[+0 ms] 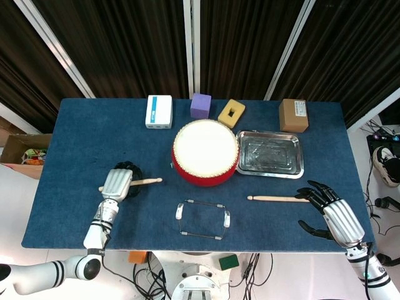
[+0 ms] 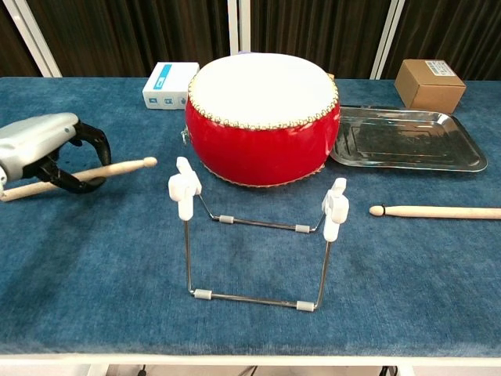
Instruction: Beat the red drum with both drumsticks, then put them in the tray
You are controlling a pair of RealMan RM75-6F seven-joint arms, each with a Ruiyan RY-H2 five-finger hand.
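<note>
The red drum (image 1: 205, 152) with its white skin stands mid-table, also in the chest view as the drum (image 2: 262, 117). The steel tray (image 1: 296, 169) lies just right of it, empty. My left hand (image 1: 117, 183) curls its fingers round the left drumstick (image 1: 145, 182); in the chest view the left hand (image 2: 43, 149) holds that drumstick (image 2: 117, 168) with its tip raised off the cloth, pointing at the drum. The right drumstick (image 1: 275, 199) lies flat on the cloth. My right hand (image 1: 331, 214) is open, fingers spread, fingertips just beyond the stick's butt end.
A wire stand (image 1: 203, 219) sits near the front edge below the drum. Along the back are a white box (image 1: 159, 111), a purple block (image 1: 200, 105), a yellow block (image 1: 231, 113) and a cardboard box (image 1: 293, 115). The blue table (image 1: 81, 144) ends close behind both hands.
</note>
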